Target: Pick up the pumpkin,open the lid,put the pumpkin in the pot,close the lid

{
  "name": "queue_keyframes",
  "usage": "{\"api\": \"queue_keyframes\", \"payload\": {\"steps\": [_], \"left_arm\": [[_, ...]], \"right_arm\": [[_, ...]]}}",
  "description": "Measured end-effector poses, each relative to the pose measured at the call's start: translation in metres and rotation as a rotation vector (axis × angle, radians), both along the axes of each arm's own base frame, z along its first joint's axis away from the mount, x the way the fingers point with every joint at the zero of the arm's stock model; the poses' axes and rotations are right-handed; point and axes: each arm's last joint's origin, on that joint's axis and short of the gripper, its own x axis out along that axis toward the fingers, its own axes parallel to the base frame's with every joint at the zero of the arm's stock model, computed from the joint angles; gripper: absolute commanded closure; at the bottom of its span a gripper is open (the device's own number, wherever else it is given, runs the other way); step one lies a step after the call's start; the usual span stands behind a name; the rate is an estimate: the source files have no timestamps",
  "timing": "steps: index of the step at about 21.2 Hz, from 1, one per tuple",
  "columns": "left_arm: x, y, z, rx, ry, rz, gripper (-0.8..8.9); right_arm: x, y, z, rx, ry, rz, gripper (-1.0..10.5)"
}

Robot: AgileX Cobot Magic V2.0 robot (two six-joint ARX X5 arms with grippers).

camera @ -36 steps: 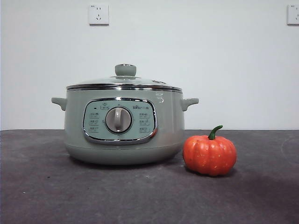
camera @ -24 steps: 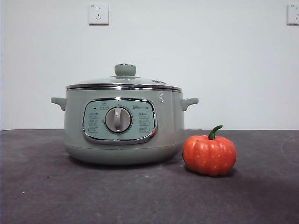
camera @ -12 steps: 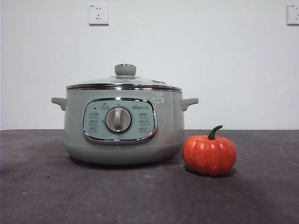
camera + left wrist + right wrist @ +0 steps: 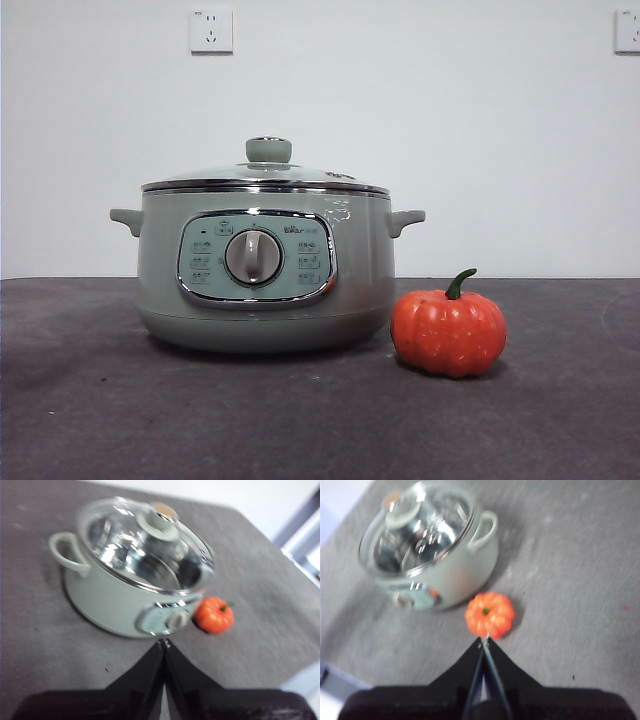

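The sage-green pot [image 4: 265,265] stands on the dark table with its glass lid [image 4: 266,176] closed on top. An orange pumpkin [image 4: 448,331] with a green stem sits just right of the pot's base. Neither arm shows in the front view. In the left wrist view my left gripper [image 4: 163,642] hangs shut high above the table, with the pot [image 4: 120,597], lid [image 4: 150,540] and pumpkin [image 4: 214,615] below it. Seen from the right wrist, my right gripper [image 4: 485,639] is shut with nothing in it, above the pumpkin [image 4: 490,615] beside the pot [image 4: 455,577] and its lid [image 4: 417,527].
The grey table [image 4: 320,420] spreads around the pot. Two wall sockets [image 4: 211,30] sit on the white wall behind. The table's edge [image 4: 295,565] shows in the left wrist view.
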Motion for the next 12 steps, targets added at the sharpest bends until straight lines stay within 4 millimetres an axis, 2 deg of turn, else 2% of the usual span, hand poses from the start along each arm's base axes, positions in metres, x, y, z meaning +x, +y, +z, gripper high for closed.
{"api": "queue_keyframes", "payload": {"steps": [4,8,9,10,11,12], "left_arm": [[0.005,-0.001,0.015,0.059,0.072,-0.077,8.21],[0.004,-0.002,0.021,0.103,0.068,-0.125,8.1],[0.004,-0.002,0.021,0.107,0.065,-0.128,7.34],[0.004,-0.002,0.021,0.108,0.064,-0.128,5.46],[0.005,-0.002,0.021,0.108,0.062,-0.129,2.35],[0.005,-0.002,0.022,0.109,0.057,-0.128,0.8]], "right_arm": [[-0.003,0.005,0.015,-0.059,0.067,0.098,9.6],[-0.004,0.008,0.014,-0.082,0.086,0.143,9.4],[-0.004,0.008,0.014,-0.084,0.085,0.144,9.2],[-0.004,0.008,0.014,-0.084,0.084,0.144,8.1],[-0.004,0.008,0.015,-0.084,0.079,0.145,6.1],[-0.004,0.008,0.015,-0.084,0.075,0.144,4.2]]}}
